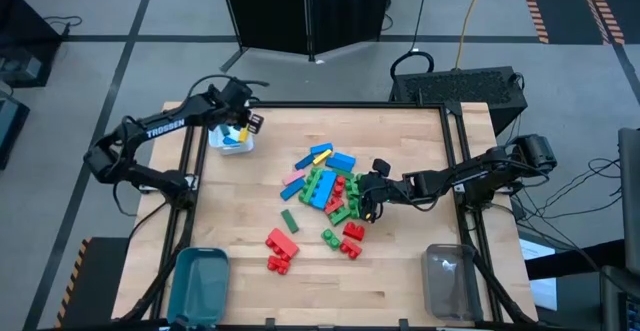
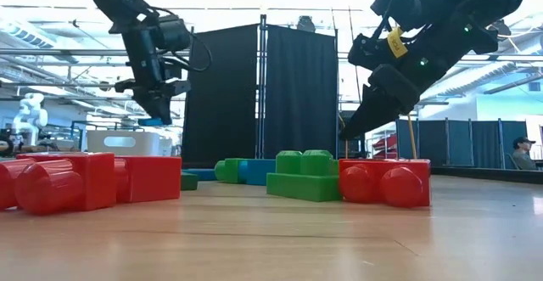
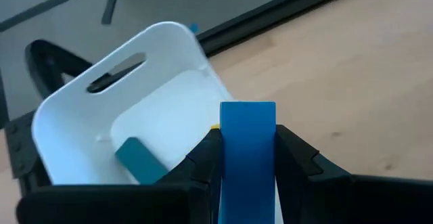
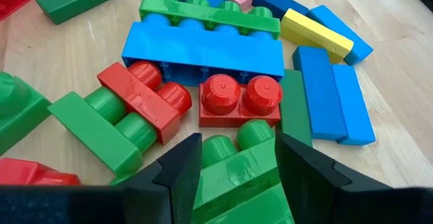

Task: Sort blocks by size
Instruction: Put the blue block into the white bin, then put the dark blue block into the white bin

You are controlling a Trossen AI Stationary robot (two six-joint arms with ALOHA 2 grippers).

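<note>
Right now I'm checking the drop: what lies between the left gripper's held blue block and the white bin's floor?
In the left wrist view, a yellow block: the blue block in the left gripper hangs over the white bin, where a teal piece lies off to one side.

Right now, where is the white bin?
In the high view, the white bin sits at the table's far left corner, under the left pincer holding a blue block.

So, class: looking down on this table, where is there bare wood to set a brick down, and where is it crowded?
Bare wood lies along the far edge between the white bin and the table's right rail, down the left side between the white bin and the teal bin, and at the near edge between the teal bin and the clear bin. The middle is crowded with the brick pile.
</note>
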